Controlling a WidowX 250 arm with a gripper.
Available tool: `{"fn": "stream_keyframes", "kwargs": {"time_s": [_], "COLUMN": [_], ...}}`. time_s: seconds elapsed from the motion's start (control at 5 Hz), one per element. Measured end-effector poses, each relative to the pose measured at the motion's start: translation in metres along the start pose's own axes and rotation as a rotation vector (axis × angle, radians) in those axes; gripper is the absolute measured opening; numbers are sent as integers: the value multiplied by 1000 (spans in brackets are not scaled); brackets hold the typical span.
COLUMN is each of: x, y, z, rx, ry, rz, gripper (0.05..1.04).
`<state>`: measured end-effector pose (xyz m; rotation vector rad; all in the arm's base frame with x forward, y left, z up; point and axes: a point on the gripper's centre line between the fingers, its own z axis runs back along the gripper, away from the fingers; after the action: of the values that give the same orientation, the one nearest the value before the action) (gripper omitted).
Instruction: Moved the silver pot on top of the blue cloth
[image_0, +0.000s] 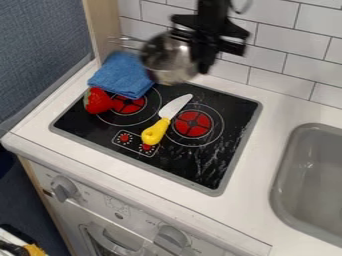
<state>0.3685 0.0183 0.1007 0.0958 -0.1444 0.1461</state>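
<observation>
Below the view's top edge hangs my black gripper (202, 59), at the right side of the silver pot (168, 59). The pot is held up above the back of the stove, tilted, and its rim side meets the gripper; the fingertips blur together against it. Just left of and below the pot, the folded blue cloth (121, 75) lies over the stove's back left corner. In this view the pot's left edge is close beside the cloth's right part.
On the black stove (220, 155) lie a red strawberry (98, 100), by the cloth's front edge, and a knife (157, 131) with a yellow handle. A tiled wall (294, 65) stands behind. The grey sink (310, 180) is at the right.
</observation>
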Motion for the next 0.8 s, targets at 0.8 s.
{"fn": "stream_keyframes", "kwargs": {"time_s": [0.8], "x": [37], "y": [88], "z": [-53], "rx": [90], "ry": [70], "rz": [434], "gripper": [80]}}
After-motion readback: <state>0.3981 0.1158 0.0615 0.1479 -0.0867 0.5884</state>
